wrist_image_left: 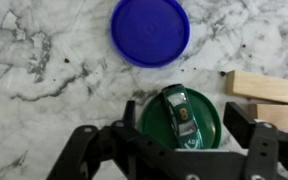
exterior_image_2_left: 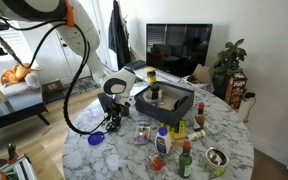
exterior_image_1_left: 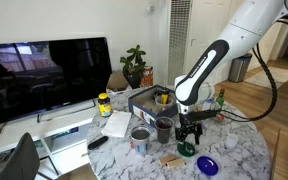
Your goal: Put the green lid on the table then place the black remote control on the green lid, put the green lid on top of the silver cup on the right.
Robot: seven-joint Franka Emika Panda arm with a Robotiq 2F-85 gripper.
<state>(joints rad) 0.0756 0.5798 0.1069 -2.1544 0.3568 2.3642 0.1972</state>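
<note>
The green lid (wrist_image_left: 206, 120) lies flat on the marble table (wrist_image_left: 54, 60) with a small green toy car (wrist_image_left: 181, 112) on it. My gripper (wrist_image_left: 182, 114) is open, directly above the lid, with one finger on each side of it. In both exterior views the gripper (exterior_image_1_left: 189, 133) (exterior_image_2_left: 114, 122) hangs low over the table edge area, with the green lid (exterior_image_1_left: 186, 150) just below. A silver cup (exterior_image_1_left: 141, 138) and a darker cup (exterior_image_1_left: 164, 128) stand beside it. A dark flat object (exterior_image_1_left: 97, 142), perhaps the remote, lies further off on the table.
A blue lid (wrist_image_left: 150, 28) (exterior_image_1_left: 207, 165) lies next to the green one. Wooden blocks (wrist_image_left: 262, 86) lie beside the lid. A dark box (exterior_image_2_left: 164, 97), bottles (exterior_image_2_left: 162, 142) and another metal cup (exterior_image_2_left: 216, 160) crowd the table. A TV (exterior_image_1_left: 44, 75) stands behind.
</note>
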